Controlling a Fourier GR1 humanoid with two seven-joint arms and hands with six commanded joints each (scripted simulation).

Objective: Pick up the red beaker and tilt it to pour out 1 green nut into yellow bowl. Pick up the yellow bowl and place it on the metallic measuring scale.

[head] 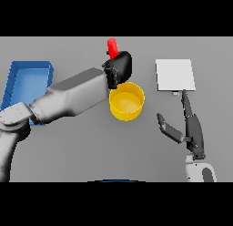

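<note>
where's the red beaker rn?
Head view, centre top: the red beaker is held in the left hand, just behind the yellow bowl and left of the metallic measuring scale.

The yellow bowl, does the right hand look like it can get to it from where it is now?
Probably yes. The right hand rests open on the table right of the yellow bowl, with bare table between them. The left hand holds the red beaker at the bowl's far rim, leaving the near right side free.
</note>
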